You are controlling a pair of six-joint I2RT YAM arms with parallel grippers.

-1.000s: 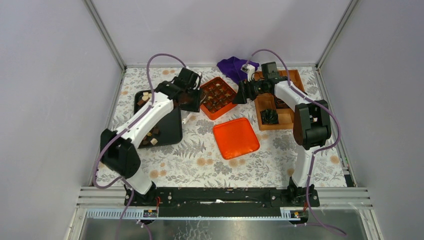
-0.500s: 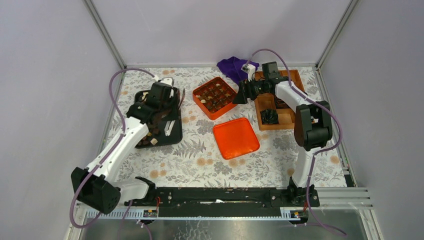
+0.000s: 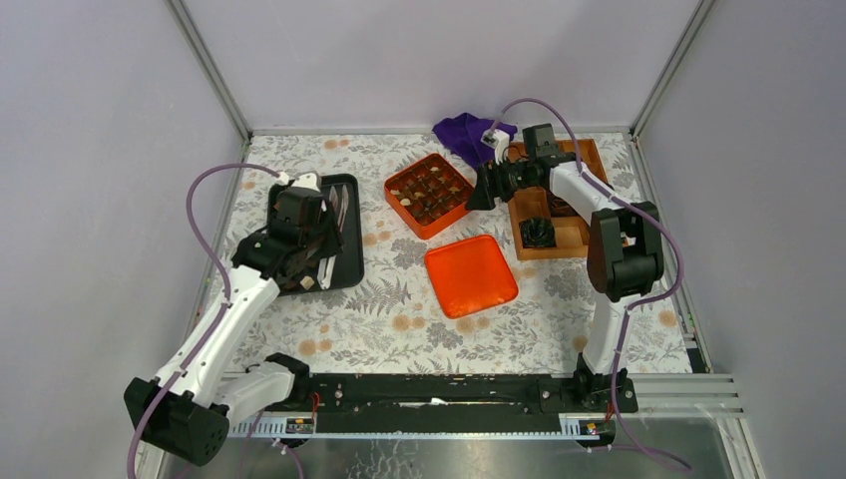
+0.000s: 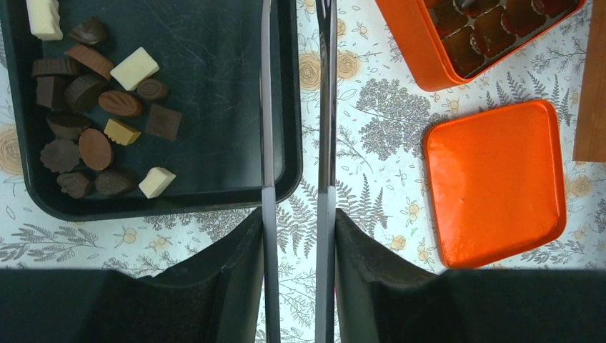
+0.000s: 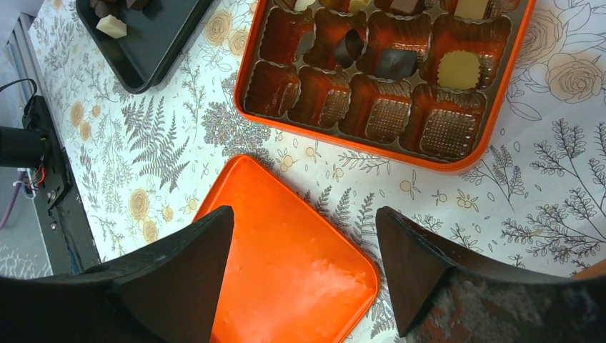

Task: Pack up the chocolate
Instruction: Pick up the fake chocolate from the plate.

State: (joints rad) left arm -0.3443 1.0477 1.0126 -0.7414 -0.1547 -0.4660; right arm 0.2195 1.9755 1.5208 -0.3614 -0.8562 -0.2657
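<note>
- Orange lid lies flat on the floral table cover, close to the open orange box.
- Black tray sits on the left.
- Wooden tray is on the right, with a purple cloth bunched at the back.

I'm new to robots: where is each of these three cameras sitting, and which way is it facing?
Top external: above and behind the arms, looking down on the table; left arm and right arm show whole.
Left wrist: on the left arm, facing down past the left gripper at the black tray of chocolate; its two broad fingers show, holding thin metal tongs.
Right wrist: on the right arm, facing down at the orange box; the right gripper shows.
Shared: both wrist views catch the orange lid.
</note>
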